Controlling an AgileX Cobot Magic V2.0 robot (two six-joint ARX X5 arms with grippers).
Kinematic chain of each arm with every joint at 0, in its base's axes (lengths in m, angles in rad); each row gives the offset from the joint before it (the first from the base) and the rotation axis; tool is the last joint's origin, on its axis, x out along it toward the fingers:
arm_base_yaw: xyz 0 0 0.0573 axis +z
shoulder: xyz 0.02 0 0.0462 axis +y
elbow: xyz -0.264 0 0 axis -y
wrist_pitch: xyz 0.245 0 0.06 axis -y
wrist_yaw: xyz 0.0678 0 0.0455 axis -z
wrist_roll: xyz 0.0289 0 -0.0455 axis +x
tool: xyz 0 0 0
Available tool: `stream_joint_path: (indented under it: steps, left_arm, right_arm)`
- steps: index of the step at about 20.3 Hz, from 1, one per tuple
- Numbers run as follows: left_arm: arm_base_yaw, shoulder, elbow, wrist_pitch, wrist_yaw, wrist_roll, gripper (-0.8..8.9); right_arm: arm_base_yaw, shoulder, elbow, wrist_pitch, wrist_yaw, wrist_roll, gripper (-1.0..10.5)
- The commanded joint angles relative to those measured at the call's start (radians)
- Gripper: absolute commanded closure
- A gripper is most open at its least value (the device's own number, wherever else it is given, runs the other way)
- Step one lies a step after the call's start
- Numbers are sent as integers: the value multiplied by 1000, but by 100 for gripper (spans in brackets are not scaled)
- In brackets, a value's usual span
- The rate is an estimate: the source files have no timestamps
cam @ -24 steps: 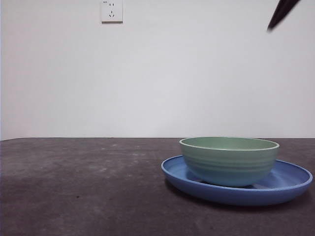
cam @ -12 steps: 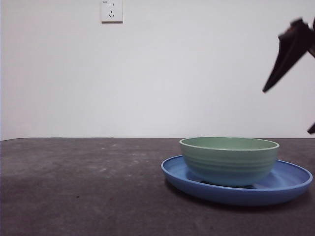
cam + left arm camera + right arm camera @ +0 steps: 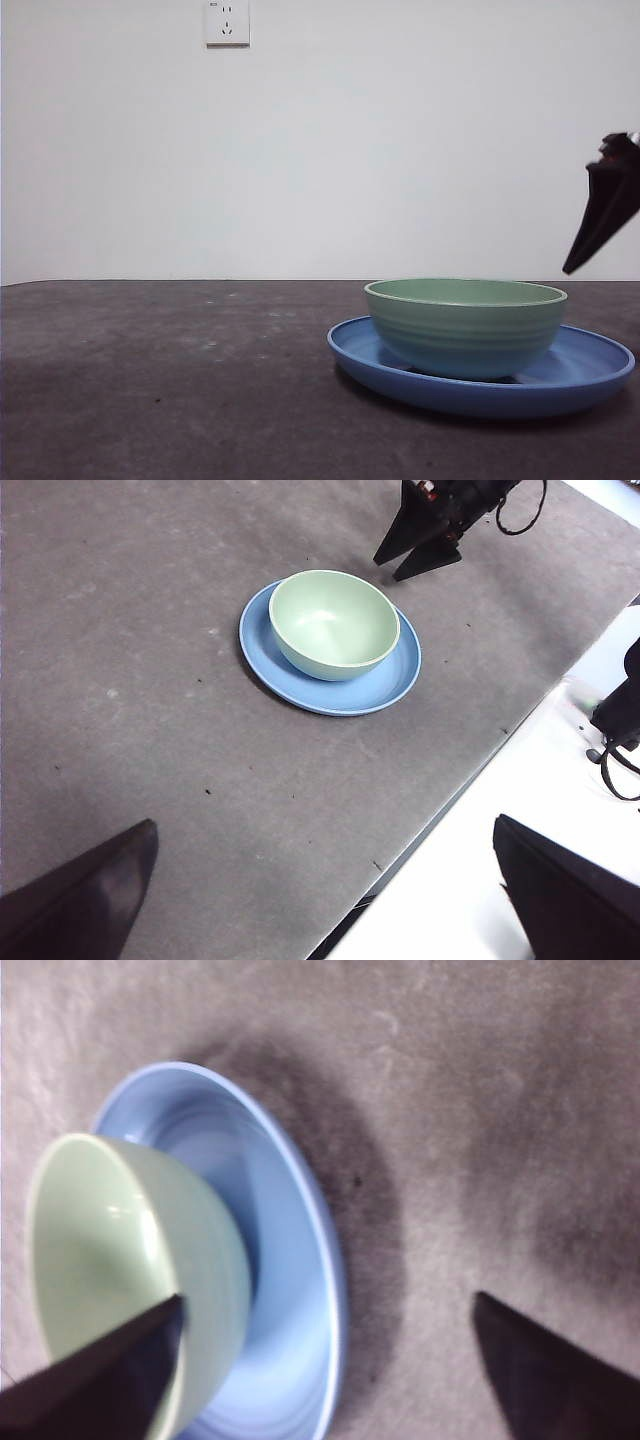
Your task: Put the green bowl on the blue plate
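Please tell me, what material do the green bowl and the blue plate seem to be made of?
The green bowl looks like plastic or melamine with a smooth satin finish: soft highlights inside, faint moulded ridges outside. The blue plate seems the same kind of material but glossier, with bright reflections on its concentric rings. Glazed ceramic cannot be excluded for either.

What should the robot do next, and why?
Probably lower the right tool to the blue plate's rim and grip it. The green bowl already sits upright inside the blue plate, and that tool hangs open beside them, holding nothing. The left tool waits far off, open.
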Motion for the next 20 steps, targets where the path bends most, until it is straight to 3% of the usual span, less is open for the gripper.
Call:
stream_joint_path:
  steps: [1, 9, 12, 20]
  left_arm:
    - [-6, 5, 17, 14, -4, 1, 251]
    - [-6, 5, 17, 16, -4, 1, 251]
    - [-6, 5, 17, 16, -4, 2, 251]
    - [-6, 5, 17, 15, -4, 1, 251]
  right_arm:
    - [6, 37, 14, 15, -4, -33, 571]
    - [68, 113, 14, 68, -13, -54, 695]
    - [100, 147, 14, 74, 18, -60, 707]
    - [135, 160, 14, 76, 92, -74, 911]
